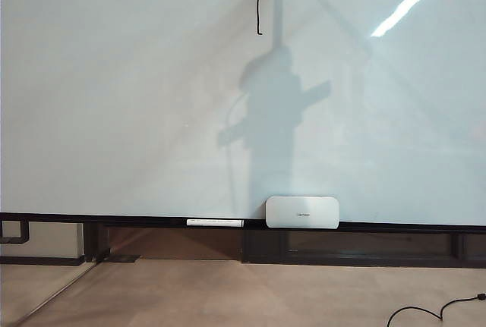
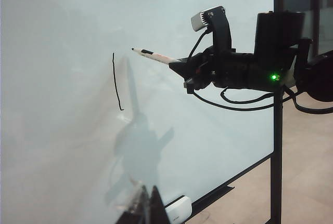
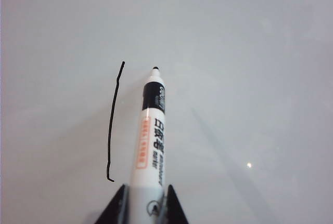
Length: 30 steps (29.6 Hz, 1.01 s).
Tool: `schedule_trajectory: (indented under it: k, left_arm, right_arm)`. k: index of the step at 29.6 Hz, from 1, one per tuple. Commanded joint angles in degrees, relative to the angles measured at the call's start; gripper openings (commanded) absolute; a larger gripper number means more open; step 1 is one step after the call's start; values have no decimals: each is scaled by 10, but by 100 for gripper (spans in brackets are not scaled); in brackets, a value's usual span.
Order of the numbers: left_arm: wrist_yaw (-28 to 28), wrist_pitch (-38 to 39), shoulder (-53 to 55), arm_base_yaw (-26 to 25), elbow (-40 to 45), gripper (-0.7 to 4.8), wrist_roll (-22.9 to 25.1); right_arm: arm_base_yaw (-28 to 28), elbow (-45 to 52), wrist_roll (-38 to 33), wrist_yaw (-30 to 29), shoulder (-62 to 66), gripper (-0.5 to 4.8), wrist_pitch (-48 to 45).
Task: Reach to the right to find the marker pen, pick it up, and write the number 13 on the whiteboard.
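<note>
Here the right gripper [image 3: 147, 203] has its fingers [image 3: 115, 209] clamped on the slim white marker pen [image 3: 150, 141], tip just beside the black vertical stroke [image 3: 113, 122] on the glossy whiteboard [image 3: 250, 78]. Left gripper [image 2: 147, 209]: fingers shut.

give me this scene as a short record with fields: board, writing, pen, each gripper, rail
board: whiteboard, upright, glossy
writing: one black vertical stroke, the 1; no 3 yet
pen: marker pen, uncapped, tip beside the stroke, toward the board
right gripper: shut on the pen, in front of the board
left gripper: only its tip shows, low near the board; shut
rail: black rail holds a white stick and a white box
</note>
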State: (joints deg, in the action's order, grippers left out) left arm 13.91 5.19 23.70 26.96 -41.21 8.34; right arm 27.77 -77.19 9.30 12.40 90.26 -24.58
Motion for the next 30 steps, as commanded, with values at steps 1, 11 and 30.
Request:
schedule_trajectory:
  k: [1,11,30]
  left_arm:
    - [3,-6,0,0,-3,-6,3]
    - [3,-6,1,0,-3,-6,11]
    - [3,-6,3,0,-3,-6,14]
  right_arm:
    - [-5,-4,-1,-4,-2,-2,-14]
    - [-7,-28,-1,-8,13,-2,-9]
    - [-7,-47,-8,46,34,-2,16]
